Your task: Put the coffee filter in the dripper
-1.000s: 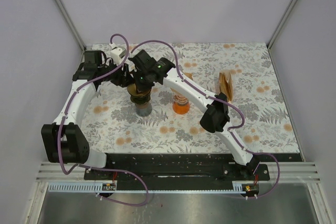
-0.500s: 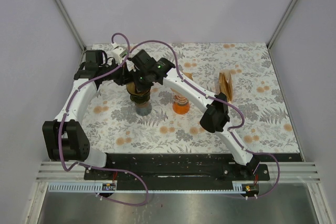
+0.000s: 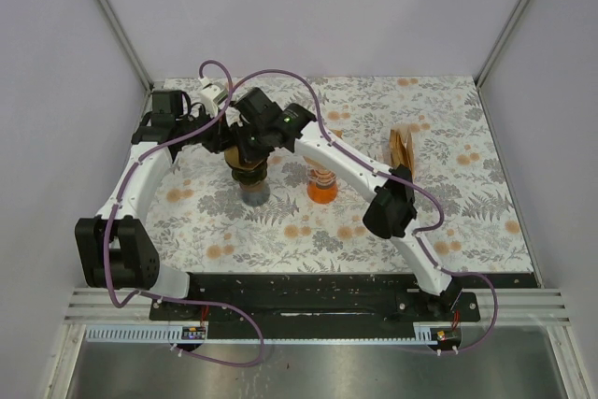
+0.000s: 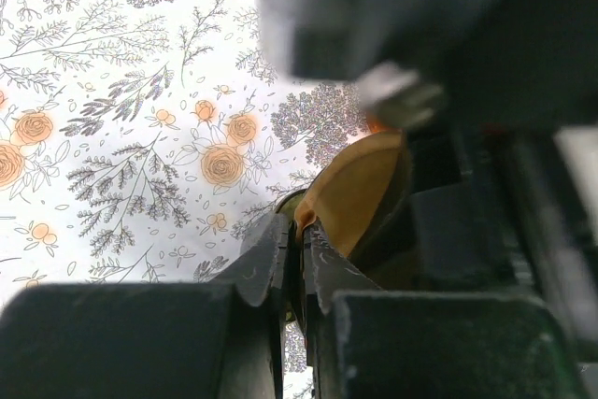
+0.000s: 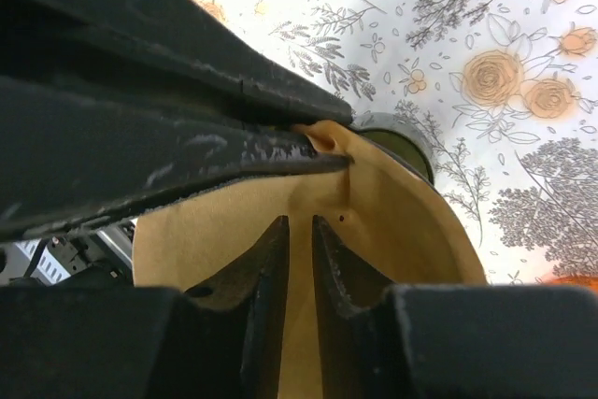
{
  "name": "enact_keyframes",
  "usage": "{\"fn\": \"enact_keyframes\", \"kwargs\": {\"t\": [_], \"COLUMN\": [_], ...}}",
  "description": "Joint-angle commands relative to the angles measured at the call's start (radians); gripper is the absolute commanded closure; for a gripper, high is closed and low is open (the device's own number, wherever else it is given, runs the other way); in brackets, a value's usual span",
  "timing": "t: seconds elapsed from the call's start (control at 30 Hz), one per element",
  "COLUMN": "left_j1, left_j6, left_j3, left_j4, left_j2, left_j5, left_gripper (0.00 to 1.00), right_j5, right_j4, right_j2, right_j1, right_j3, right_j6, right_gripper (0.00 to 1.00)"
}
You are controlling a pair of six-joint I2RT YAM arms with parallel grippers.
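A brown paper coffee filter [image 5: 411, 221] sits opened as a cone in the dark-rimmed dripper [image 5: 404, 135], which stands on a cup [image 3: 254, 195] left of centre. My left gripper [image 4: 301, 249] is shut on the filter's rim [image 4: 360, 189]; its fingers [image 5: 234, 151] show across the top of the right wrist view. My right gripper [image 5: 301, 249] hangs inside the cone with its jaws a narrow gap apart and nothing between them. Seen from above, both grippers [image 3: 245, 142] meet over the dripper [image 3: 249, 173] and hide most of the filter.
An orange vessel [image 3: 322, 189] stands just right of the dripper. A stack of spare brown filters [image 3: 404, 149] stands upright at the right of the flowered tablecloth [image 3: 448, 203]. Purple cables loop over both arms, and grey walls close in the table.
Both grippers stay over the dripper. The right arm's elbow has shifted slightly to the right, and the left wrist has crept a little toward the dripper.
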Motion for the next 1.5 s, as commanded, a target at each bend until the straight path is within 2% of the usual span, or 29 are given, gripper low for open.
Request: {"fn": "enact_keyframes", "kwargs": {"t": [0.0,0.6,0.97,1.13,1.27,1.4,1.47], "left_j1": [0.004,0.006,0.007,0.007,0.006,0.006,0.006], "left_j6": [0.077,0.099,0.106,0.106,0.108,0.109,0.109], "left_j3": [-0.015,-0.018,-0.02,-0.02,-0.023,-0.02,-0.021], "left_j4": [0.027,0.013,0.013,0.012,0.01,0.007,0.006], "left_j2": [-0.029,-0.036,-0.037,-0.042,-0.04,-0.036,-0.039], "left_j5": [-0.06,-0.067,-0.063,-0.06,-0.057,-0.053,-0.051], "left_gripper": [1.0,1.0,1.0,1.0,1.0,1.0,1.0], "right_j5": [0.07,0.138,0.264,0.229,0.158,0.121,0.083], "right_j4": [0.053,0.128,0.141,0.109,0.081,0.067,0.062], "right_j2": [-0.142,-0.256,-0.296,-0.23,-0.164,-0.112,-0.096], "right_j1": [0.005,0.005,-0.003,-0.047,-0.061,-0.067,-0.069], "right_j3": [-0.061,-0.17,-0.177,-0.128,-0.079,-0.044,-0.036], "right_j6": [-0.024,-0.043,-0.097,-0.095,-0.095,-0.112,-0.126], "right_gripper": [0.75,0.67,0.42,0.36,0.36,0.46,0.46]}}
